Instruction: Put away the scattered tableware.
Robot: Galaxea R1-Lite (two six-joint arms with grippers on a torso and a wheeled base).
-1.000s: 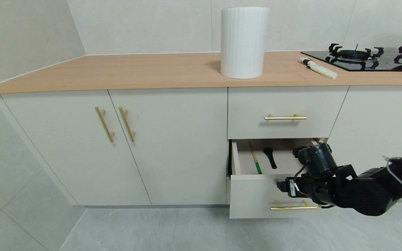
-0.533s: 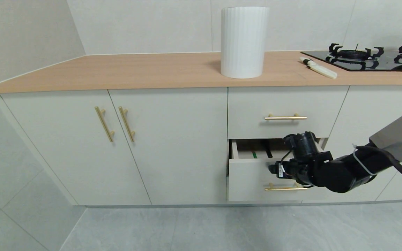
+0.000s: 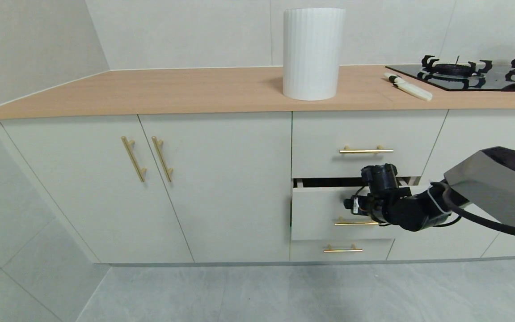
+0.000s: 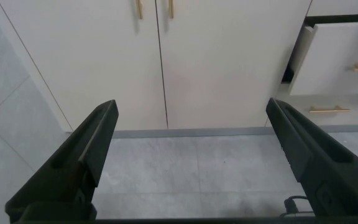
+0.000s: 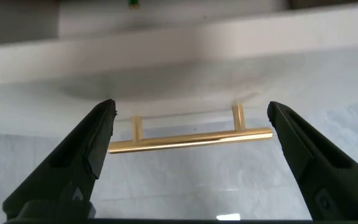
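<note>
Facing the flat, matt-white front of the middle drawer (image 3: 320, 208), the right gripper (image 5: 190, 112) holds its two black, wedge-shaped fingers (image 5: 79, 162) spread wide, one on each side of the slim brass bar handle (image 5: 191, 140), pinching nothing, says the first.

And the drawer, asks the second: open or closed?

Open by a narrow dark slot along its top edge, the first answers; what lies inside is hidden. Under it sits a shallower bottom drawer (image 3: 311, 251) with a brass bar of its own.

Where is the tableware, the second asks.

A knife (image 3: 407, 87) with a long, pale blade lies flat on the wood-grain countertop (image 3: 172, 89), the first replies. It is just beside the glossy black glass hob (image 3: 463, 78) with its black pan supports, and well apart from the gripper below. A tall white ribbed cylinder (image 3: 313, 53) stands upright on the same counter, to the knife's left.

And the other arm?

The left gripper (image 4: 191, 106) hangs low over smooth grey floor tiles (image 4: 185, 174), the first says. Its dark fingers are likewise splayed with nothing between them, turned toward the plain double cabinet doors (image 4: 160, 62) with their upright brass handles.
</note>
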